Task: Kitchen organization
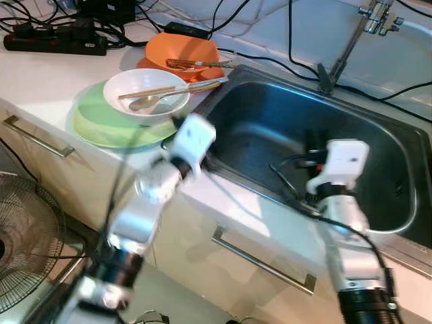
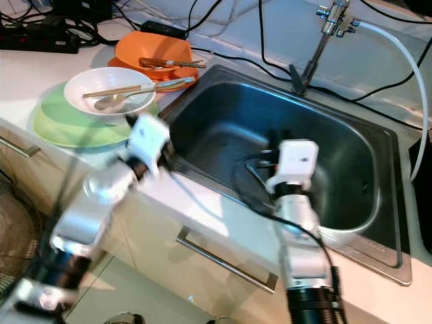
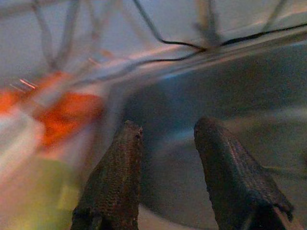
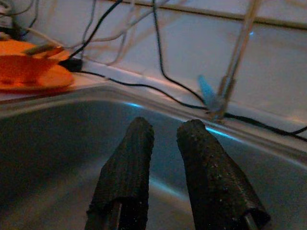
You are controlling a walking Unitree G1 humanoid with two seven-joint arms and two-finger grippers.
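A white bowl [image 1: 145, 93] holding chopsticks and a spoon sits on a green plate [image 1: 101, 127] on the counter left of the steel sink [image 1: 270, 108]. Behind it, an orange bowl [image 1: 182, 50] with chopsticks rests on an orange plate. My left arm [image 1: 192, 138] is blurred at the sink's near-left corner, beside the green plate. Its gripper [image 3: 168, 127] is open with nothing between the fingers and points over the sink's left side. My right gripper [image 4: 165, 123] hangs inside the basin, slightly open and holding nothing, with its fingers [image 1: 312, 143] towards the back wall.
The faucet [image 1: 370, 17] rises behind the sink's back rim. A black power strip [image 1: 54, 44] and several cables lie along the back of the counter. Drawer handles [image 1: 263, 260] line the cabinet front, and a floor fan [image 1: 23, 236] stands at lower left.
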